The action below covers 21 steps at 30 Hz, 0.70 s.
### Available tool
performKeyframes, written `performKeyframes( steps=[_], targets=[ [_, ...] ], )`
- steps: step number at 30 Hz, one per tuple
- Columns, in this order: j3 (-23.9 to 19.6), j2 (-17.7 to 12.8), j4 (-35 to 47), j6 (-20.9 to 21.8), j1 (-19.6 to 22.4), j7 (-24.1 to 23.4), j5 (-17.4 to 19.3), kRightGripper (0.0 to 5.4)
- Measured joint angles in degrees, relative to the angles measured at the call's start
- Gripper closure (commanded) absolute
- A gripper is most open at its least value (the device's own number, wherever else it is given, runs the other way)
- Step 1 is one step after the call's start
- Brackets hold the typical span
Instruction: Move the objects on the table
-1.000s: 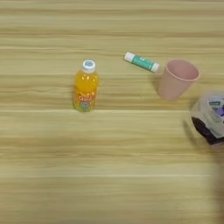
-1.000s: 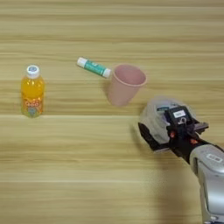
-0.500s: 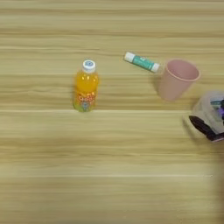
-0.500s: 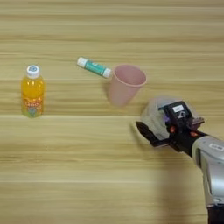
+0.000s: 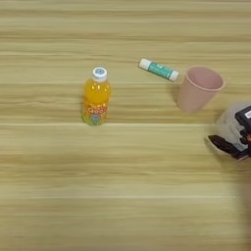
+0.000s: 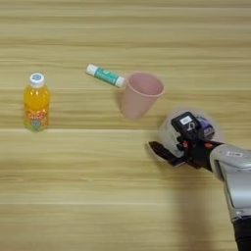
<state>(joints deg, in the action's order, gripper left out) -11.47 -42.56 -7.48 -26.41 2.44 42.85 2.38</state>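
The small orange juice bottle (image 5: 96, 102) with a white cap stands upright at the left-middle of the wooden table (image 5: 122, 196). A white-and-teal glue stick (image 5: 158, 69) lies flat behind the pink paper cup (image 5: 198, 89), which stands open-side up. Just right of and nearer than the cup lies the clear tape roll (image 6: 210, 128) with a purple core. My right gripper (image 6: 166, 133) hangs over the roll's left side. One black finger (image 6: 163, 151) reaches out along the roll's near-left edge and the other sits above the roll. It is open. The silver forearm (image 6: 238, 176) comes up from the bottom right.
The bottle stands well apart from the other three things. Cup, glue stick and tape roll sit close together at the right, with the cup only a short gap from the roll and the gripper.
The gripper has crept a little to the left over the tape roll, its lower finger reaching further past the roll's edge. The roll, cup, glue stick and bottle have stayed put.
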Motion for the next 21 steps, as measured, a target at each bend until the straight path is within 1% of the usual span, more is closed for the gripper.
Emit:
performKeyframes(
  steps=[5,17,18,21],
  targets=[
    [0.1,-0.1,-0.2,-0.5,0.3,0.1,-0.3,1.77],
    [-0.5,0.1,-0.2,-0.6,0.3,0.0,0.1,2.93],
    [-0.8,0.2,0.1,-0.7,0.1,-0.1,0.3,3.09],
    [-1.7,0.5,1.9,-1.0,-1.3,-0.1,1.2,3.33]
  ],
)
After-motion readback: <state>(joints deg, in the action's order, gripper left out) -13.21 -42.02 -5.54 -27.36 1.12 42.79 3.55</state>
